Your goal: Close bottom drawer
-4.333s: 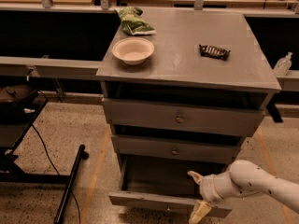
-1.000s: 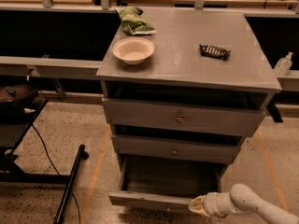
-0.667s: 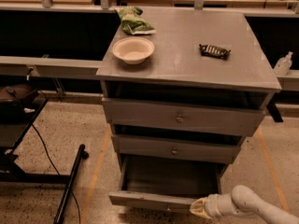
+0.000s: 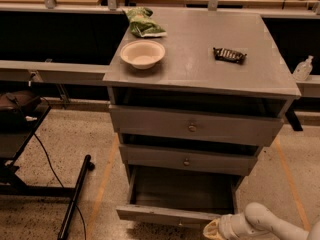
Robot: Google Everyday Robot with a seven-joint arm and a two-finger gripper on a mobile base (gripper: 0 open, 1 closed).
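The grey cabinet (image 4: 200, 74) has three drawers. The bottom drawer (image 4: 170, 215) is pulled far out, its dark inside open to view, its front panel near the frame's lower edge. My gripper (image 4: 212, 230) is at the lower right, right by the right end of that front panel, on the end of my white arm (image 4: 265, 225). The middle drawer (image 4: 186, 160) and the top drawer (image 4: 192, 126) stand slightly out from the cabinet.
On the cabinet top are a white bowl (image 4: 142, 53), a green bag (image 4: 144, 25) and a dark snack bar (image 4: 230, 55). A black stand with a cable (image 4: 75, 196) lies on the floor to the left. A sanitizer bottle (image 4: 303, 68) stands at the right.
My gripper has dropped from beside the drawer's inside to the right end of its front panel. Over the last second it has kept moving slowly down. The drawer stands as far out as before.
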